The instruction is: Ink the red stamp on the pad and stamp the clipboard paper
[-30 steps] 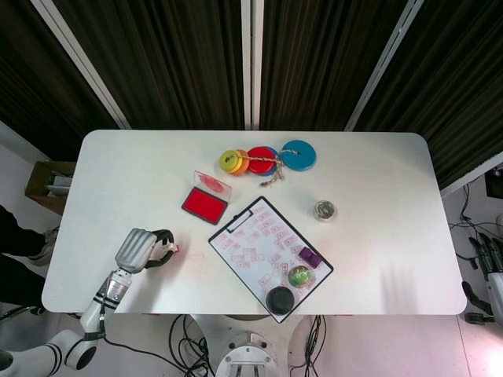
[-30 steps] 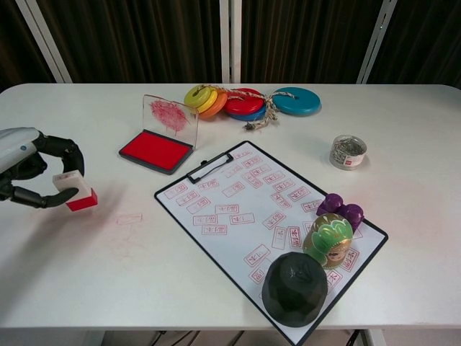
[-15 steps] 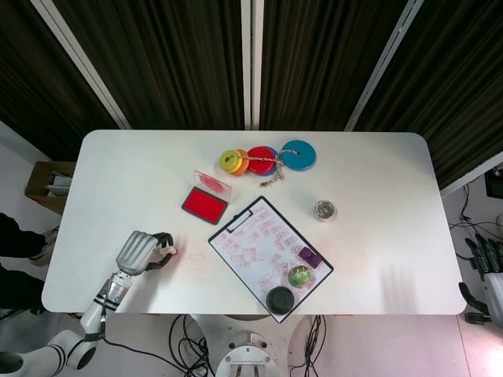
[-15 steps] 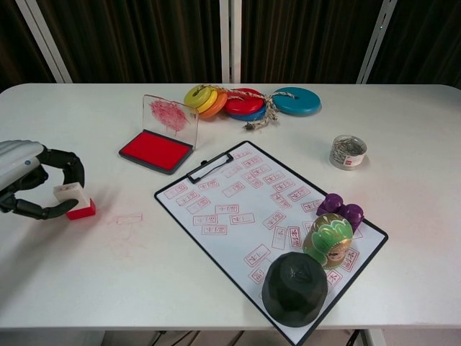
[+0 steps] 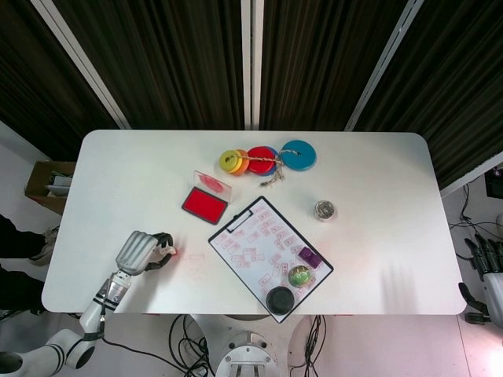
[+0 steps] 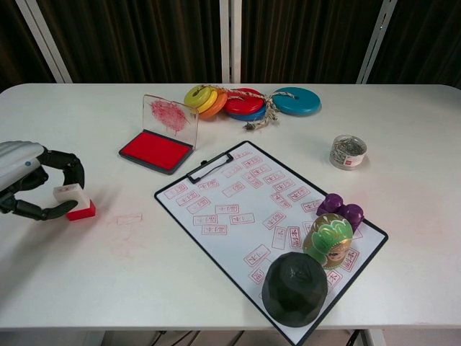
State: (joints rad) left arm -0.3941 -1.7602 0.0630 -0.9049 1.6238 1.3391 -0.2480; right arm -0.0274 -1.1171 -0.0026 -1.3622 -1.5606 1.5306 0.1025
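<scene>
Near the desk's front-left corner, the red stamp point(image 6: 75, 201) stands on the bare desk point(image 6: 216, 303), the left hand point(image 6: 32, 180) curled around it, fingers on its white top. Judging by the many red marks on the clipboard paper point(image 6: 245, 209), stamping looks well along or done; the stamp sits away from the open ink pad point(image 6: 156, 150). Counted: one stamp, one pad, one clipboard point(image 6: 268, 231). On the clipboard's front end sit three toys: black point(image 6: 294, 288), green point(image 6: 328, 241), purple point(image 6: 341, 208). The right hand point(image 5: 489, 271) hangs off the desk's right edge; its grip cannot be told.
</scene>
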